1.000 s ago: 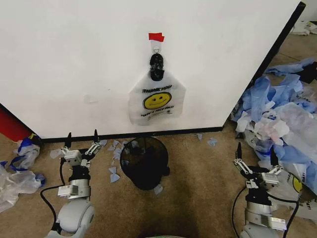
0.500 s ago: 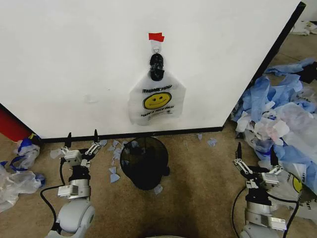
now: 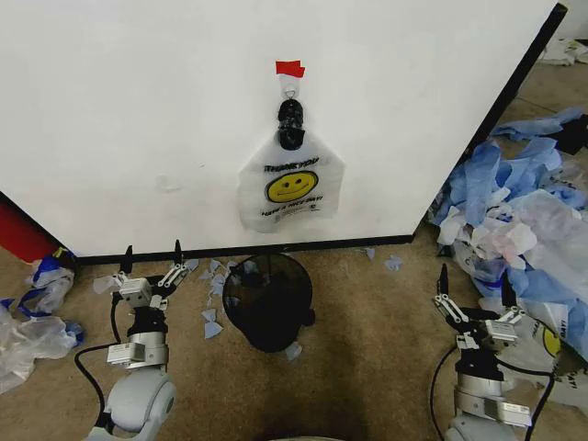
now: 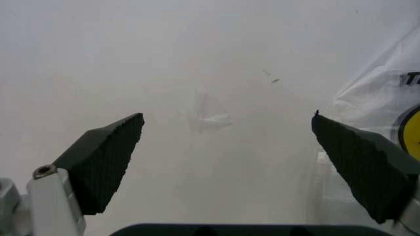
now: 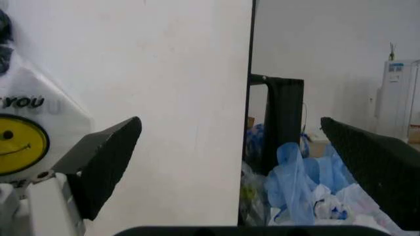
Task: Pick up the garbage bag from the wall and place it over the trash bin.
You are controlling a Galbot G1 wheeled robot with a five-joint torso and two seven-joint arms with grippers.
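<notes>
The bag [image 3: 291, 188] hangs on the wall [image 3: 138, 110] above the bin [image 3: 267, 299], untouched. Both tools, left [image 3: 152, 258] and right [image 3: 473, 280], sit low and released; next comes a reach to the bag's handles.

Item count at the wall station

One garbage bag [image 3: 291, 187] hangs on one wall [image 3: 138, 119], bearing one yellow smiley face [image 3: 292, 186]. One strip of red tape [image 3: 289, 68] sits above one hook [image 3: 290, 92]. One trash bin [image 3: 268, 299] stands on the floor below. Two grippers are present: one left gripper [image 3: 152, 256] and one right gripper [image 3: 475, 278], each with two fingers held apart. One heap of blue and white plastic bags [image 3: 519, 207] lies to the right; its pieces are too tangled to count. Small blue scraps [image 3: 212, 323] are scattered around the bin, number not determinable. Two crumpled bags [image 3: 37, 312] lie at the far left.
</notes>
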